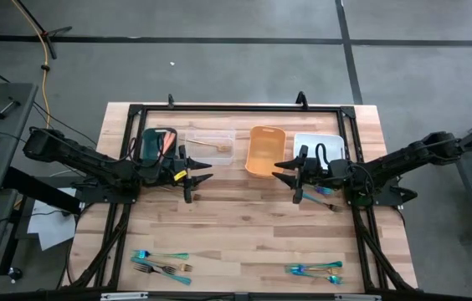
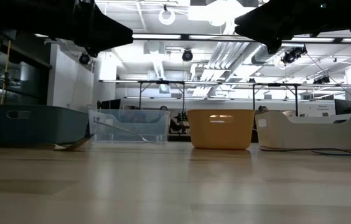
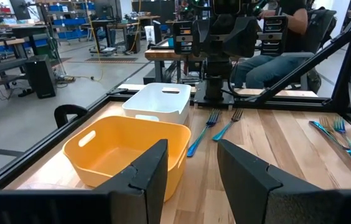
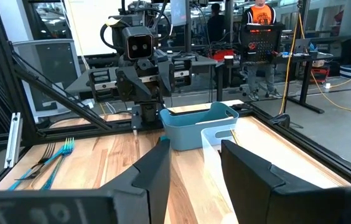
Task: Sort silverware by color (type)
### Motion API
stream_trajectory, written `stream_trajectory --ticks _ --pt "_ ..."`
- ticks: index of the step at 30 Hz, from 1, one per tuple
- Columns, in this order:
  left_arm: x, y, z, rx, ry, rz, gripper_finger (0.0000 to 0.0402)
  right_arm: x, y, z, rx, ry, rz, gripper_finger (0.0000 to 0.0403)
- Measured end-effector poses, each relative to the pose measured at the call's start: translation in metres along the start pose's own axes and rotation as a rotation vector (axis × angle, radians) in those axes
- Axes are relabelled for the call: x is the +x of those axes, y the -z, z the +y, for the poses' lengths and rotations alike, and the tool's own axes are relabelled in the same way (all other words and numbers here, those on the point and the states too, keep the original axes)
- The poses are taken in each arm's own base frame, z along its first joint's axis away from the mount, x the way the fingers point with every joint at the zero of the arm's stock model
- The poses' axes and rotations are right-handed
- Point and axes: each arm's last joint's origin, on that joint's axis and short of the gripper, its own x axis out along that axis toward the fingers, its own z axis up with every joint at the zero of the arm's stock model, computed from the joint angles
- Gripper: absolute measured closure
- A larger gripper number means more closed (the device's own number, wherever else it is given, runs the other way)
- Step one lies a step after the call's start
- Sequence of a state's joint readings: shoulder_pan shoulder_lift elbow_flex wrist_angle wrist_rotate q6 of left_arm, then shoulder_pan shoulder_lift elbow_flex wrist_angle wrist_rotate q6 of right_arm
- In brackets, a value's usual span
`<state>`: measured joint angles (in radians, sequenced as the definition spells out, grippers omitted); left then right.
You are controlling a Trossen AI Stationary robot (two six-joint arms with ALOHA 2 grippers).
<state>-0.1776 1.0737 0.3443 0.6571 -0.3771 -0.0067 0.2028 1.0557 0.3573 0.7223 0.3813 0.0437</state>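
L gripper (image 1: pixel 204 171) & R gripper (image 1: pixel 284 170) above table (image 1: pixel 244 226), both jaws part-open, empty; silverware (image 1: pixel 162 262) at front.

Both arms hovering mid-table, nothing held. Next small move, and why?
Probably bring the right gripper toward the teal forks lying on the table beside it. Both it and the left gripper are open and empty, those forks look the closest unsorted pieces, and more silverware waits along the near edge.
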Motion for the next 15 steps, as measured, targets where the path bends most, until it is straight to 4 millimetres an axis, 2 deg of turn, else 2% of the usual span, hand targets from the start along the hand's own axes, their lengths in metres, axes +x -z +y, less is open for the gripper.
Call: stream_trajectory --ticks 15 --pt "0.0 0.0 0.0 0.0 0.0 0.0 0.027 0.0 0.0007 0.0 0.039 -0.001 0.007 0.0267"
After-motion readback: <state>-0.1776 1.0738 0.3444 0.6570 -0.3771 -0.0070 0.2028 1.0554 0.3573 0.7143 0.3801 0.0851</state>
